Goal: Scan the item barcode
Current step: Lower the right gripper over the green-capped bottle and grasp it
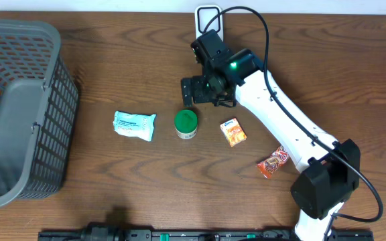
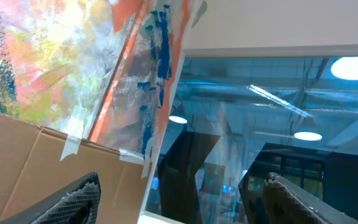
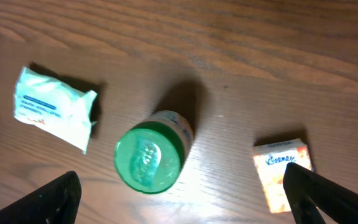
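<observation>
Several items lie on the wooden table: a green-lidded jar (image 1: 186, 124) (image 3: 150, 159), a teal packet (image 1: 135, 125) (image 3: 53, 106), a small orange box (image 1: 233, 132) (image 3: 282, 174) and a red snack packet (image 1: 273, 162). No barcode shows on any of them. My right gripper (image 1: 198, 94) (image 3: 185, 199) hangs open above the jar, which lies just beyond its tips, with nothing between its fingers. My left gripper (image 2: 182, 186) is open and empty. It points up at the room, away from the table, and is not in the overhead view.
A grey mesh basket (image 1: 19, 110) fills the table's left side. A white upright device (image 1: 208, 20) stands at the far edge behind the right arm. The right arm's base (image 1: 324, 187) sits at the front right.
</observation>
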Controlling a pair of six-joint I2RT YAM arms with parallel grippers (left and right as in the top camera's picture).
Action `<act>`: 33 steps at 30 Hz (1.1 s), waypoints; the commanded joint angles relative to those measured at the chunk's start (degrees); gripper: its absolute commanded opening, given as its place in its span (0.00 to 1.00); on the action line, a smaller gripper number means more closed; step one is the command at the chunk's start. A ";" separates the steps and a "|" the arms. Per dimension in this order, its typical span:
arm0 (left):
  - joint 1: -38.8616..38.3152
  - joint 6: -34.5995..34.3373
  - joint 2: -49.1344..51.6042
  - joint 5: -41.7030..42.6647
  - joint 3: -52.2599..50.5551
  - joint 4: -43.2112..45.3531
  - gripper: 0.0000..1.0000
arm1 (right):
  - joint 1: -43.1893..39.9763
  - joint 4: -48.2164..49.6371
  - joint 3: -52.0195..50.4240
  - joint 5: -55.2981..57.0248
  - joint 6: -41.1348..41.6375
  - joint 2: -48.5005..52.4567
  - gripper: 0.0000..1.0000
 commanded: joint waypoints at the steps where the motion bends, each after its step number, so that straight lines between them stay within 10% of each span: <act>1: 0.17 -0.57 -0.48 -0.37 -0.02 0.28 0.84 | 1.60 -0.74 1.60 0.22 4.52 2.58 0.99; 33: 0.17 -0.55 -0.48 -0.39 -0.02 0.28 0.84 | 8.33 -1.20 1.60 0.04 6.05 19.30 0.99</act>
